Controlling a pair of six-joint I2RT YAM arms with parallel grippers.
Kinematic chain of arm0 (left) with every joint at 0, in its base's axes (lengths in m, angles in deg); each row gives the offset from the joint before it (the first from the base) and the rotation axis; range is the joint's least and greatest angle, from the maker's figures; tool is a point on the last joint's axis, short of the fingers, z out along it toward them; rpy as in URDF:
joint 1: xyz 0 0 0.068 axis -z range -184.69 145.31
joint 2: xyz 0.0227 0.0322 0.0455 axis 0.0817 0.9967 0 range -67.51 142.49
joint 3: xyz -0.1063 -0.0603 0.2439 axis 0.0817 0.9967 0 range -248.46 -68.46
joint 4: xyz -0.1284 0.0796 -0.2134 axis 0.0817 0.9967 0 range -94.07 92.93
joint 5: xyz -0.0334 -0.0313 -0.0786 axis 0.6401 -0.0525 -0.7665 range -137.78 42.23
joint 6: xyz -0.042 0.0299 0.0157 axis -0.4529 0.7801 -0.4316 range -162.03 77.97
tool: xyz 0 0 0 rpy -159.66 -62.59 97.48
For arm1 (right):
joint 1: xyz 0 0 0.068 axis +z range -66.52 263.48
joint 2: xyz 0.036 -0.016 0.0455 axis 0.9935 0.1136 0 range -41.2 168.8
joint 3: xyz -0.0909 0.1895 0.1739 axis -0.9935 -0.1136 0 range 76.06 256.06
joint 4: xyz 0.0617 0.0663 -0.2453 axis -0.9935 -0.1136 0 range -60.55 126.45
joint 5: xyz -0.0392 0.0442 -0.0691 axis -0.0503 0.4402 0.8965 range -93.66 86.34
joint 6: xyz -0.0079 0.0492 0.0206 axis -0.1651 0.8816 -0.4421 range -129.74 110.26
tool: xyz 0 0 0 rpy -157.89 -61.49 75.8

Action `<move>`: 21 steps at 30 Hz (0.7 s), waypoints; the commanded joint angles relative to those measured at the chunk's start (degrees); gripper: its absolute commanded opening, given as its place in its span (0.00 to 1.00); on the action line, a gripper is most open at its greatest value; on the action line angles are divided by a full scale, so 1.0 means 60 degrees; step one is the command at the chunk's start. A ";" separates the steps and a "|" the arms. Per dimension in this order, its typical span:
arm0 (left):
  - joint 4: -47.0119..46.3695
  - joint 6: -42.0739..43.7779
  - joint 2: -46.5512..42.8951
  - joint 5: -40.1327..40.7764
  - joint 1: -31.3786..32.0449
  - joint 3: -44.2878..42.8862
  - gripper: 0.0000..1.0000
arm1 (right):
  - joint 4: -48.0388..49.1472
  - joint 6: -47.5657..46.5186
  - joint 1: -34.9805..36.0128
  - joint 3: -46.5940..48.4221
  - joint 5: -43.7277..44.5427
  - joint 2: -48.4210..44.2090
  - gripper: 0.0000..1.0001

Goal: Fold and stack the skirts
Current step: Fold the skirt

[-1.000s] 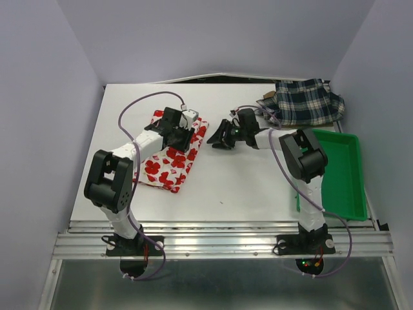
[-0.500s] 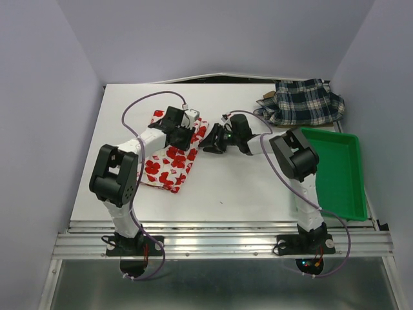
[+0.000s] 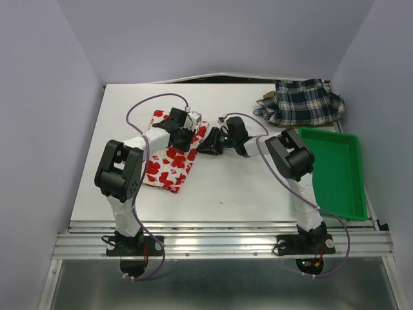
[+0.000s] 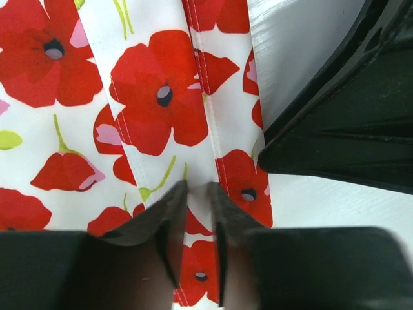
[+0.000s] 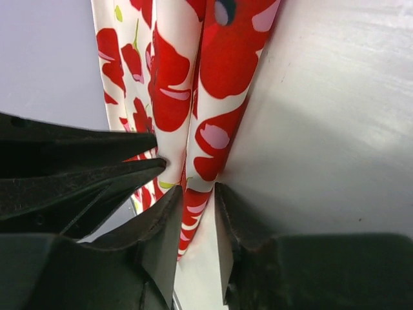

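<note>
Seen from above, the red-flowered skirt [image 3: 166, 165] lies folded left of centre on the surface [image 3: 245, 187]. The left gripper [image 3: 186, 137] and right gripper [image 3: 208, 147] meet at its far right edge, and the arms hide their jaws. Each wrist view shows jaws a narrow slit apart astride the hem; I cannot tell whether they pinch it. Far right, the plaid skirt [image 3: 306, 102] covers the tan skirt [image 3: 267, 97], just beyond a green tray [image 3: 352, 194].

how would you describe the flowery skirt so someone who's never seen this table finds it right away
Start at the white table and go to its left half, away from the green tray on the right. Lying flat there is the flower skirt, folded; unlike the dark plaid skirt heaped at the far right corner, it is white with red flowers.
</note>
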 commanded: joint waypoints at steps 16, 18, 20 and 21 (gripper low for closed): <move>0.0140 0.0275 -0.0128 -0.0567 0.0063 -0.0634 0.00 | -0.0475 -0.0253 0.0138 0.0259 0.0505 0.1047 0.08; 0.0155 0.0290 -0.0391 -0.0642 0.0077 -0.0532 0.00 | -0.0490 -0.0267 0.0138 0.0259 0.0490 0.1061 0.01; 0.0213 0.0348 -0.0582 -0.0745 0.0092 -0.0400 0.00 | -0.0490 -0.0282 0.0138 0.0230 0.0490 0.1062 0.01; 0.0242 0.0363 -0.0641 -0.0745 0.0106 -0.0356 0.00 | -0.0475 -0.0282 0.0138 0.0230 0.0490 0.1061 0.01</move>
